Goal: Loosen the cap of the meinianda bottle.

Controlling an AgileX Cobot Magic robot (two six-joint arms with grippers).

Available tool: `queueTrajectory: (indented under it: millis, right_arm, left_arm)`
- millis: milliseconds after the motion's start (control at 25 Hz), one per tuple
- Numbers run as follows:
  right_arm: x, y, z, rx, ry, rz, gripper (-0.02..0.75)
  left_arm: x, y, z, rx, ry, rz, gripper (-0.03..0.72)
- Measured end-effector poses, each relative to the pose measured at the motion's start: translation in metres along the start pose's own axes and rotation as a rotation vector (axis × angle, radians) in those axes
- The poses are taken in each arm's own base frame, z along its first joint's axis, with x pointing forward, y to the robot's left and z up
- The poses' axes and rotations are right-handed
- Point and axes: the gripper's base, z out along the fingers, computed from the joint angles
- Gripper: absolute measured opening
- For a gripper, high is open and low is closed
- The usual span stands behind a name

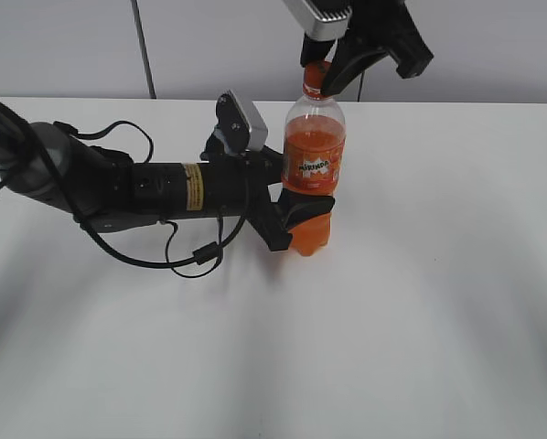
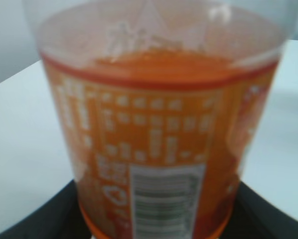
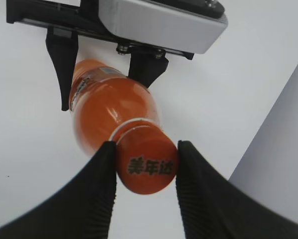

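The meinianda bottle (image 1: 314,169) is held upright above the white table, full of orange drink, with an orange Mirinda label. My left gripper (image 1: 296,215) is shut on its lower body; in the left wrist view the label and barcode (image 2: 159,164) fill the frame between the black fingers. My right gripper (image 1: 321,78) comes from above and is shut on the orange cap (image 1: 314,80). In the right wrist view the cap (image 3: 146,166) sits squeezed between the two black ribbed fingers (image 3: 145,159), with the bottle (image 3: 104,109) below it.
The white table (image 1: 420,302) spreads below the bottle. My left arm with its looping cables (image 1: 155,187) lies across the table's left half. A grey wall (image 1: 209,46) runs behind the far edge.
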Motion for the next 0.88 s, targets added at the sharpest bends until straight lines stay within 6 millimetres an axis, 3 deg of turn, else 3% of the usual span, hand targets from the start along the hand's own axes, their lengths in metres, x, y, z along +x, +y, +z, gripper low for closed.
queueTrajectory:
  millis: [280, 880]
  right_arm:
    - [0.0004, -0.0003, -0.0002, 0.002, 0.005, -0.088, 0.278]
    - [0.0012, -0.0025, -0.0005, 0.012, 0.013, -0.11, 0.278]
  left_arm:
    - [0.0, 0.0001, 0.0, -0.001, 0.0, 0.0, 0.418]
    - [0.0, 0.0005, 0.0, -0.006, 0.0, -0.005, 0.418]
